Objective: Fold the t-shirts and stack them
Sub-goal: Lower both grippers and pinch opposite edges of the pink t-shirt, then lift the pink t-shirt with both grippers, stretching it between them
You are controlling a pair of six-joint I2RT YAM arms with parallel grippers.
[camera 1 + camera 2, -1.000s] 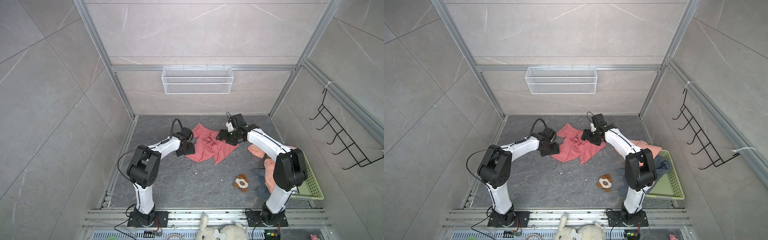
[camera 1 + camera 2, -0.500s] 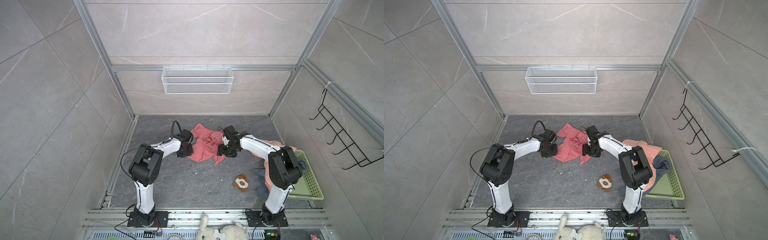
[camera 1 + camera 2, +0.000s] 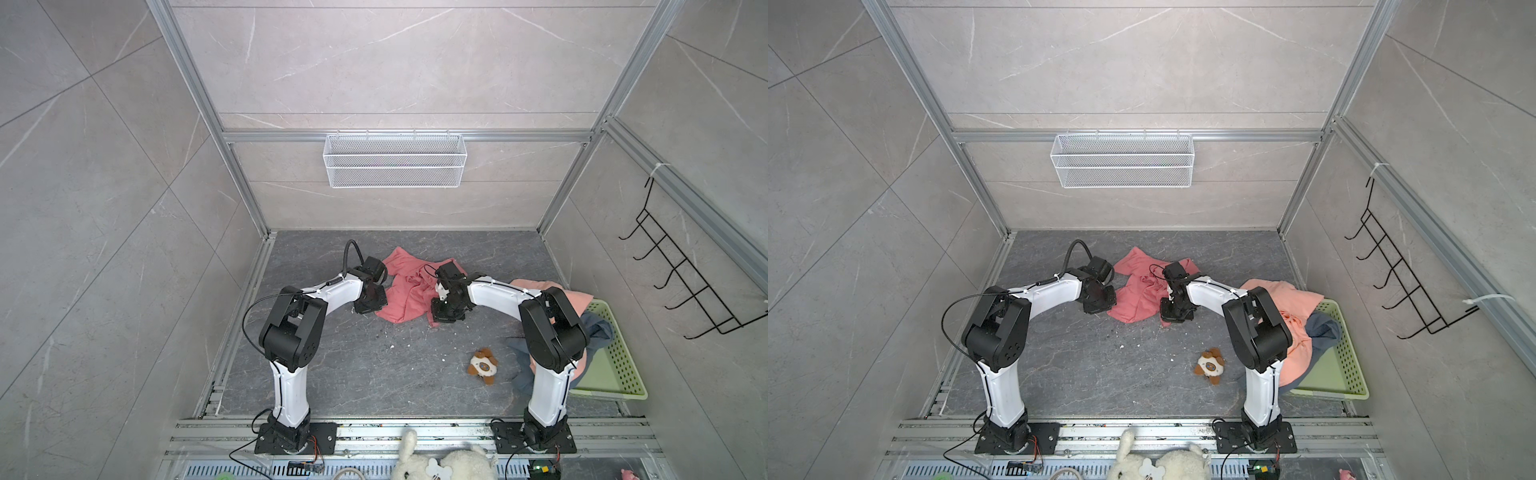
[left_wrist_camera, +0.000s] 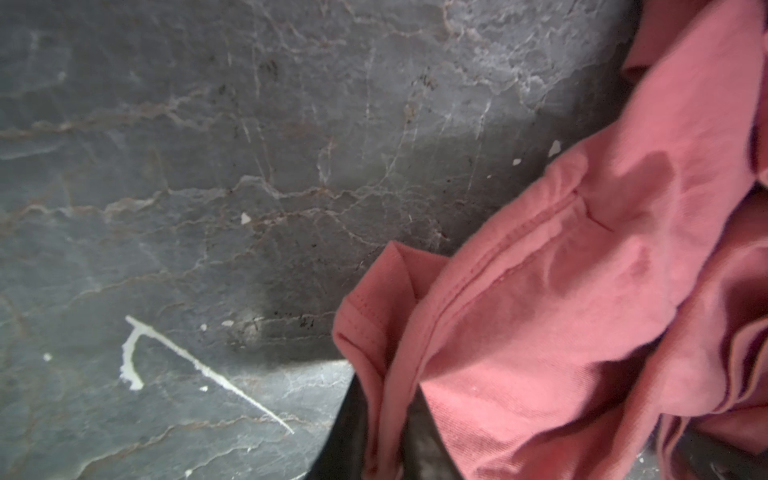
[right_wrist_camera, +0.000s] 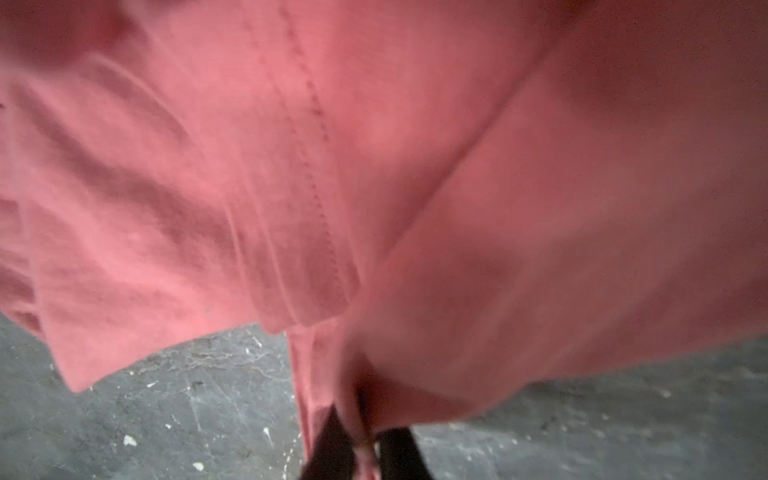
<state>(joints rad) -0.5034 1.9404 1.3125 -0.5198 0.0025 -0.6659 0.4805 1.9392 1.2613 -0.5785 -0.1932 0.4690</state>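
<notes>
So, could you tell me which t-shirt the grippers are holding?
The coral-red t-shirt on the floor: the left gripper and right gripper both pinch it. The peach t-shirt and blue-grey t-shirt lie at the basket.

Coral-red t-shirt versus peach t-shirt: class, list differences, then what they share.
The coral-red t-shirt is deeper in colour; the peach t-shirt paler. The coral-red t-shirt lies on the table; the peach t-shirt drapes over the green basket. Left gripper and right gripper pinch the coral-red t-shirt; nothing grips the peach t-shirt. Both are crumpled, unfolded.

Front-centre floor (image 3: 365,374) open; coral tee (image 3: 405,295) mid-back, plush toy (image 3: 483,366) & basket (image 3: 619,353) right block passage.
</notes>
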